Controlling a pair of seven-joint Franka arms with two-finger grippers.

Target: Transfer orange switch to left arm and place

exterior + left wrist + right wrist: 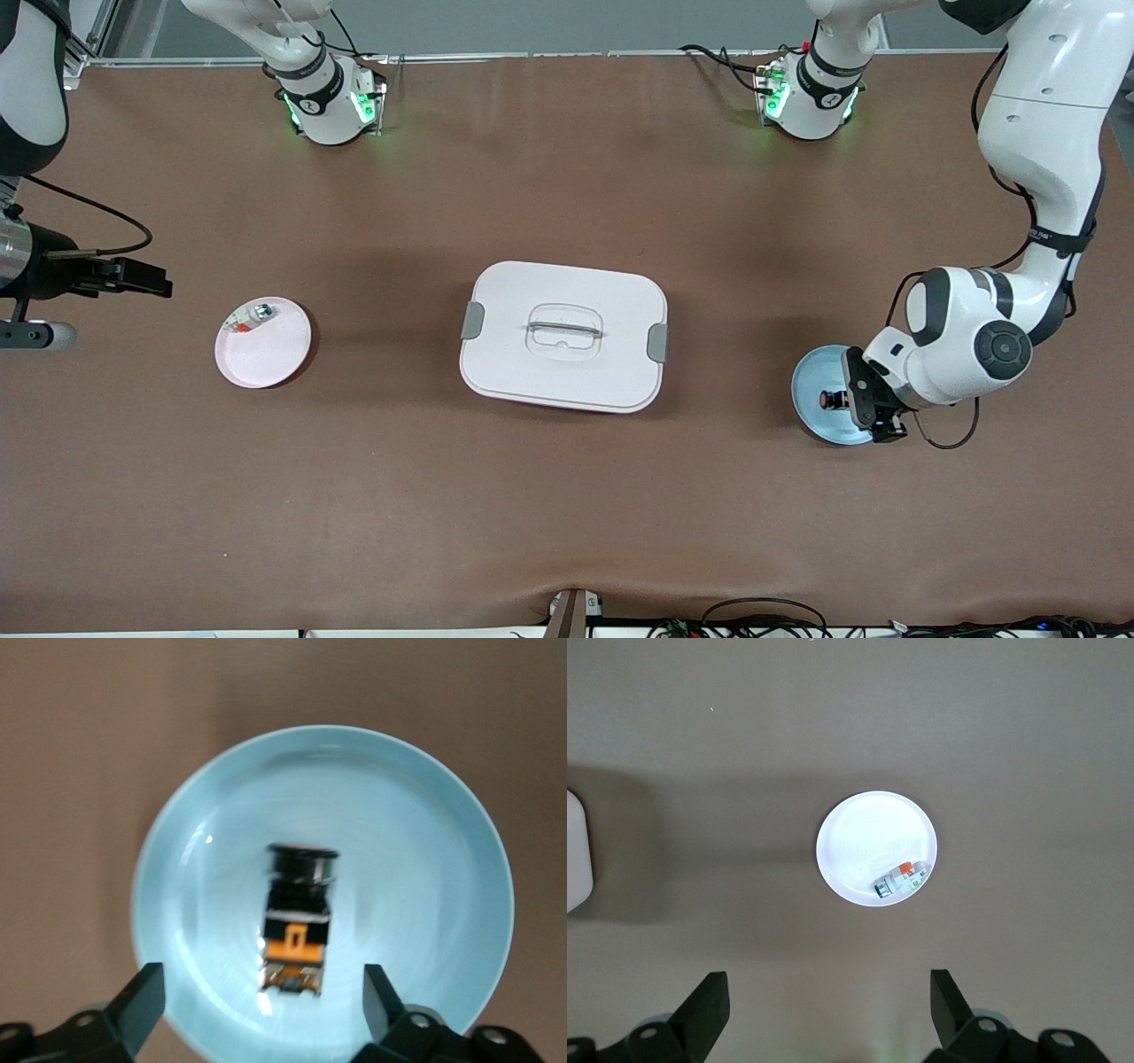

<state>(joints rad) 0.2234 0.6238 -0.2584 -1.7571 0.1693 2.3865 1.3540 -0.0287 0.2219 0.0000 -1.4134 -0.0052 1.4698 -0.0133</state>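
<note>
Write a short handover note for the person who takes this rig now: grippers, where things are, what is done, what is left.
Left gripper: open, over the blue plate at the left arm's end.
Right gripper: open, holding nothing, waiting above the table near the pink plate.
Orange switch: lies on the blue plate, below the left fingers, not gripped.
Box: mid-table, between the plates, lid on.
Small silver, white and red item: on the pink plate.
Done: switch rests on the blue plate.
Left: cannot tell which way the transfer runs.
</note>
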